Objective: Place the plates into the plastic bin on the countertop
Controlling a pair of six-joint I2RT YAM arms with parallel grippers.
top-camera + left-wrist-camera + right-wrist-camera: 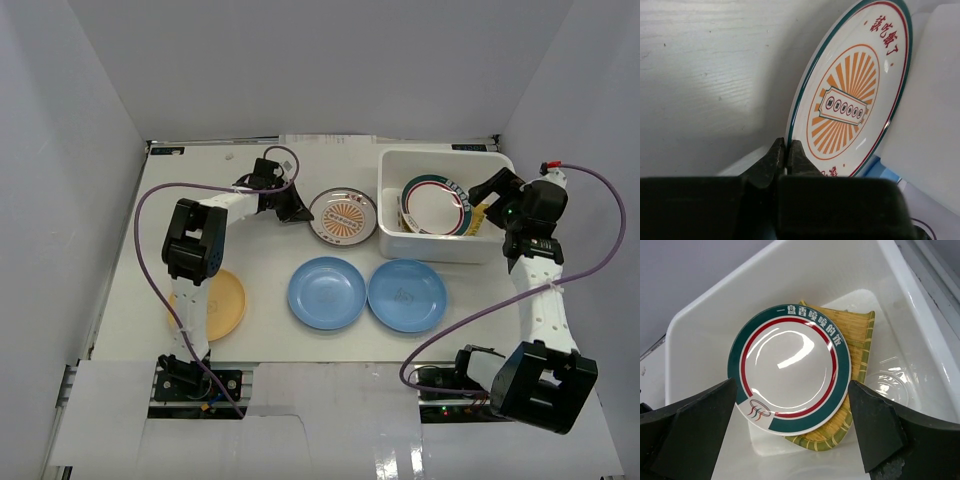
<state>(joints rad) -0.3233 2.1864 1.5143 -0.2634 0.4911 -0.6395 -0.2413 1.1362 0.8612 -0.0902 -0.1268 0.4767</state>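
Observation:
My left gripper (296, 212) is shut on the rim of the orange sunburst plate (343, 217), which fills the left wrist view (850, 100) with its pinched edge between the fingertips (786, 152). My right gripper (487, 192) is open and empty over the right side of the white plastic bin (440, 250). In the bin the white plate with green-red rim (790, 367) lies on a yellow ribbed plate (860, 330). Two plain blue plates (326, 293) (406, 295) lie side by side on the countertop (270, 250). A yellow-orange plate (222, 303) lies partly under the left arm.
Pale grey walls enclose the table on three sides. The bin's wall (700, 320) stands between my right fingers and the countertop. The right arm's purple cable (600, 210) loops out near the right wall.

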